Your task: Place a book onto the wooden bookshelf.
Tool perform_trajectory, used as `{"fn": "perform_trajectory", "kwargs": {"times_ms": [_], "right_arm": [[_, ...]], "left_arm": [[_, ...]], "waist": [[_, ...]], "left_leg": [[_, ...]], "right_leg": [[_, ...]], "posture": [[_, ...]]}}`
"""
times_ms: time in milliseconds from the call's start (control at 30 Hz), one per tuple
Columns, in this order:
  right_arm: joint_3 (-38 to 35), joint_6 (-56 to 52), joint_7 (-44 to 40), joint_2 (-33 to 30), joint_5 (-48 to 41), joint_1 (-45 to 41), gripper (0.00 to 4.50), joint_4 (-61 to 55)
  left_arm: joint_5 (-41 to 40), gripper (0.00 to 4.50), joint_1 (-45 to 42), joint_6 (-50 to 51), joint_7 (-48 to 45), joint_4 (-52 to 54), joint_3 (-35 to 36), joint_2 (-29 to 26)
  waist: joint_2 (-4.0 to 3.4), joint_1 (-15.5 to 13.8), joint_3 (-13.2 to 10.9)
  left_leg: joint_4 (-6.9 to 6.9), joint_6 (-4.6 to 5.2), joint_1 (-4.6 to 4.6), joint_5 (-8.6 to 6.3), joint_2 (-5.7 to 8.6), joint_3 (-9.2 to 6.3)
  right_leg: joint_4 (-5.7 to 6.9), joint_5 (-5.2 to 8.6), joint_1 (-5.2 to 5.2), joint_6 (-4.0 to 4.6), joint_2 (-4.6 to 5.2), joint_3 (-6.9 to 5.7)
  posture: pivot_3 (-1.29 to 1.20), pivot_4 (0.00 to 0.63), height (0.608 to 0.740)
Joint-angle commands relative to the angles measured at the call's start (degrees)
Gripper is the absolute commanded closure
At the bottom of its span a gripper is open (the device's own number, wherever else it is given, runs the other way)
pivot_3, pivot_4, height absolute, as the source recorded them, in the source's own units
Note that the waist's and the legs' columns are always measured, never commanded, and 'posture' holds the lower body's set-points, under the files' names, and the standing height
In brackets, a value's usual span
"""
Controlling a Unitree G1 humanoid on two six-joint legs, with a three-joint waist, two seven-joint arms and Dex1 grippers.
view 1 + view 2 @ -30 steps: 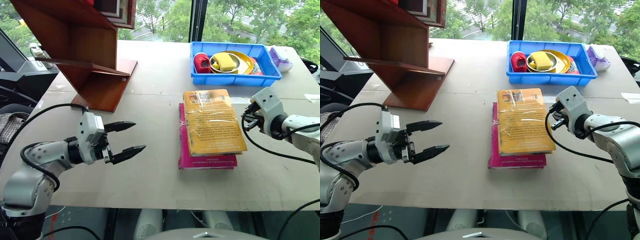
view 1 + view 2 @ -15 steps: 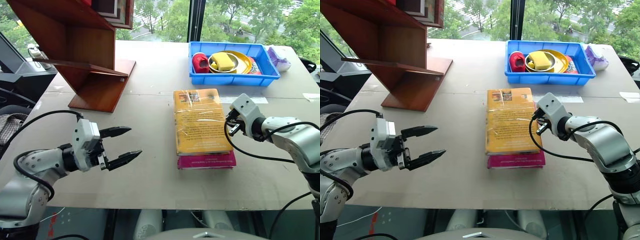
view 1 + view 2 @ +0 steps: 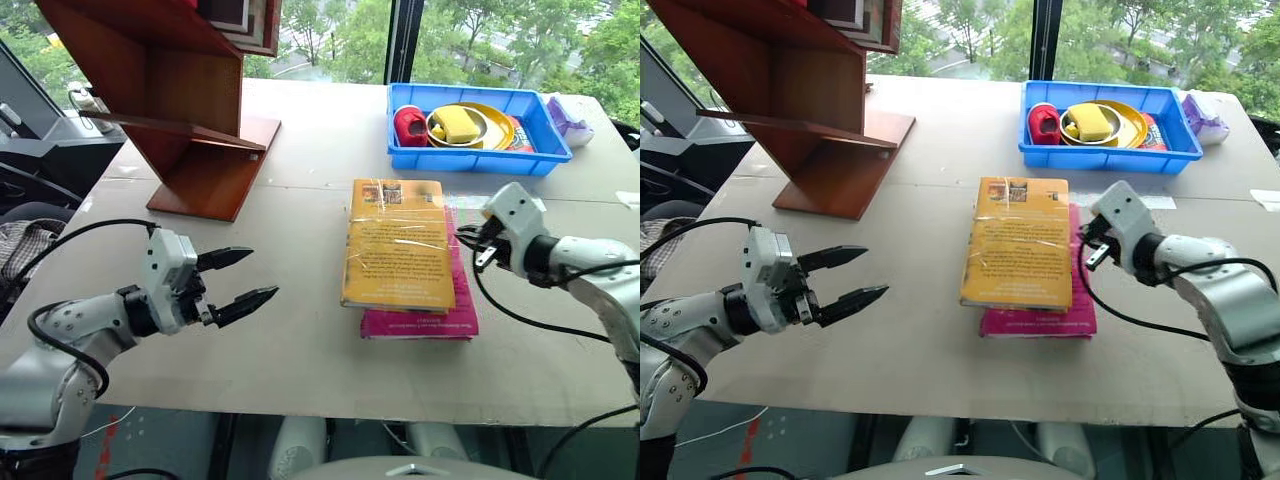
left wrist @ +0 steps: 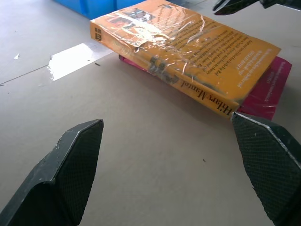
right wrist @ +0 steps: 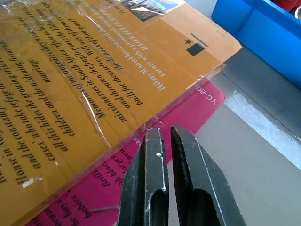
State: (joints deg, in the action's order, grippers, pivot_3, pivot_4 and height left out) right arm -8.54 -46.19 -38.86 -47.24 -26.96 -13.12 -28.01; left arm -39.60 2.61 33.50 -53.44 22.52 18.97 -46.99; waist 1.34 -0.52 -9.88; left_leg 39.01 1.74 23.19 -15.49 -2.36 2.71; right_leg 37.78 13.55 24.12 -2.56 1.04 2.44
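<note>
The yellow-orange paperback book in glossy plastic wrap lies flat on a magenta-pink book mid-table, skewed and overhanging it — stiff enough and light, I judge, but slippery. The right hand, fingers nearly pressed together and empty, sits at its page edge; the left hand, spread wide, faces the overhanging spine, the likeliest hold.

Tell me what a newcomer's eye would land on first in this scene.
The yellow-orange book in glossy wrap, lying askew on a magenta-pink book at mid-table, draws the eye first. The two grippers flank it: the left gripper open on its left, the right gripper nearly shut at its right edge. Behind stand the wooden bookshelf at far left and a blue tray of dishes at far right.
</note>
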Motion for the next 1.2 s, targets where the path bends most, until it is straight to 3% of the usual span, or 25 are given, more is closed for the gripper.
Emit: {"fn": "perform_trajectory", "kwargs": {"times_ms": [33,200,233,333,500,933,1033,1200], "right_arm": [[-14.3,9.0,-9.4,0.6,-6.4,7.7,3.18,-3.7],[-26.6,13.4,-20.7,1.3,-13.2,21.0,1.73,-5.2],[-28.0,13.5,-21.9,1.3,-14.5,22.6,1.13,-6.1],[-31.0,13.4,-22.7,1.4,-17.7,26.2,0.04,-8.5],[-35.6,13.3,-20.3,2.4,-22.2,30.8,0.04,-13.3],[-41.9,14.0,-13.0,4.6,-26.9,41.5,0.04,-23.3],[-44.2,14.5,-11.8,5.4,-28.1,44.2,0.00,-25.1],[-43.7,15.9,-10.6,5.5,-28.0,45.6,0.00,-25.6]], "left_arm": [[-3.7,0.00,-5.4,9.6,2.9,-2.6,-2.6,-1.1],[-14.5,0.00,-24.0,34.1,6.4,-20.4,-5.2,3.1],[-15.5,0.00,-27.9,38.7,6.5,-24.7,-5.9,4.1],[-15.7,0.00,-36.7,47.3,6.1,-34.9,-7.9,6.8],[-11.8,0.00,-49.0,50.9,4.8,-52.2,-10.5,13.4],[2.8,0.00,-59.0,37.2,-11.6,-73.9,-23.1,24.2],[5.4,0.63,-60.7,33.7,-15.3,-77.6,-23.3,25.7],[8.8,3.15,-62.2,32.2,-19.9,-80.9,-23.3,25.6]], "waist": [[0.00,0.0,0.0],[0.01,0.3,0.0],[-0.01,0.1,0.0],[0.06,0.9,0.0],[0.12,1.2,0.0],[0.18,0.4,0.0],[0.18,0.3,0.0],[0.19,0.6,0.0]], "left_leg": [[0.00,0.00,-0.04,0.00,-0.02,0.01],[0.00,0.00,-0.28,0.00,0.02,-0.01],[0.01,0.00,-0.33,0.00,0.03,-0.01],[0.19,0.00,-0.43,0.01,0.09,-0.09],[0.18,0.00,-0.34,0.01,0.19,-0.17],[0.16,0.00,-0.26,0.00,0.26,-0.14],[0.15,0.00,-0.24,0.00,0.26,-0.16],[0.15,0.00,-0.23,0.00,0.24,-0.19]], "right_leg": [[0.00,0.00,-0.02,-0.01,-0.02,0.00],[0.08,0.06,-0.24,-0.11,-0.11,-0.02],[0.12,0.07,-0.29,-0.12,-0.09,-0.02],[0.17,0.11,-0.42,-0.24,-0.16,-0.06],[0.14,0.04,-0.43,-0.10,-0.12,-0.08],[0.09,0.00,-0.41,-0.02,-0.06,-0.08],[0.06,0.00,-0.40,-0.02,-0.07,-0.06],[0.07,0.00,-0.38,-0.02,-0.08,-0.06]], "posture": [[0.00,0.150,0.740],[0.00,0.150,0.740],[0.00,0.150,0.740],[0.00,0.150,0.740],[0.00,0.150,0.740],[0.00,0.150,0.740],[0.00,0.150,0.740],[0.00,0.150,0.740]]}}
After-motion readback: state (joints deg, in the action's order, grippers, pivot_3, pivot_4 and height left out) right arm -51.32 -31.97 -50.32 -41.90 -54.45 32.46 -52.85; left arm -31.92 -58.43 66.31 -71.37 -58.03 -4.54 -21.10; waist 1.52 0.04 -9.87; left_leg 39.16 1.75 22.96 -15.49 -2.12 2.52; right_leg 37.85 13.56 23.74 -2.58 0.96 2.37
